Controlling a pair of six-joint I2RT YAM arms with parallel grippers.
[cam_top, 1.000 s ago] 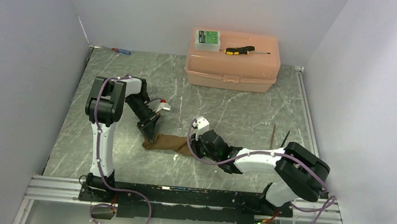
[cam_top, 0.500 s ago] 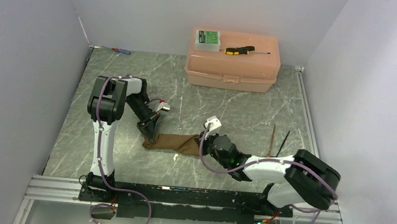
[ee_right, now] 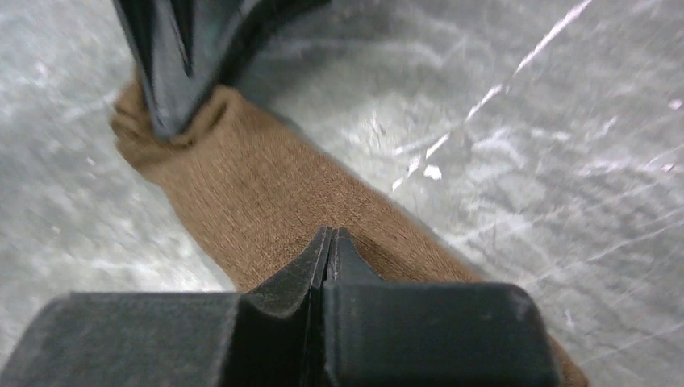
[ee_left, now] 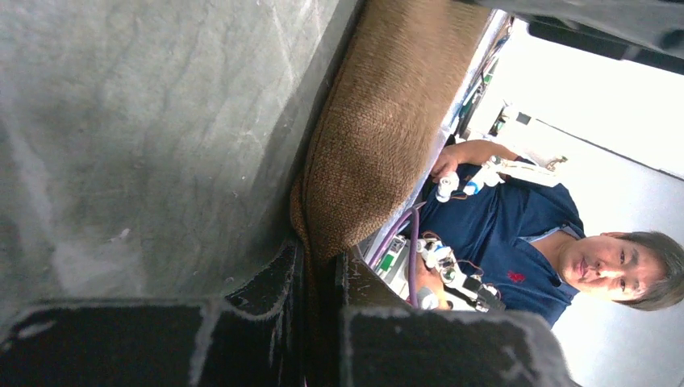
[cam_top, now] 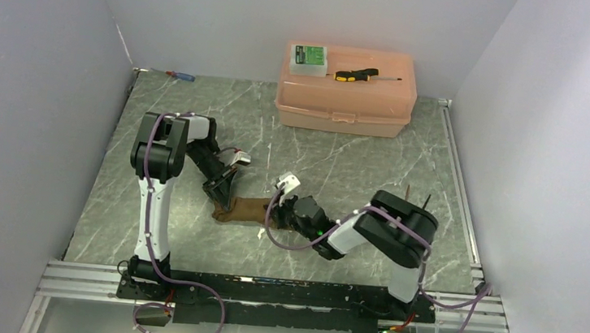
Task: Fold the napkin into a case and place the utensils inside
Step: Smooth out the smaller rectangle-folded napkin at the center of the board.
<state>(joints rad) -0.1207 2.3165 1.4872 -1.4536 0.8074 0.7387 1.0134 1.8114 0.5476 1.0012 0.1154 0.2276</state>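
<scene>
Just left of the table's (cam_top: 341, 159) middle, the left gripper (cam_top: 221, 200) has its jaws clamped on the bunched-up end of the brown napkin (cam_top: 248, 211). The cloth lies on the table as a narrow strip. At the other end, the right gripper (cam_top: 282, 217) has its jaws squeezed together, tips right on the cloth.

Pink toolbox (cam_top: 343, 112), yellow-and-black screwdriver (cam_top: 355, 75) (lying on its lid), blue-and-red screwdriver (cam_top: 180, 75) in far left corner
</scene>
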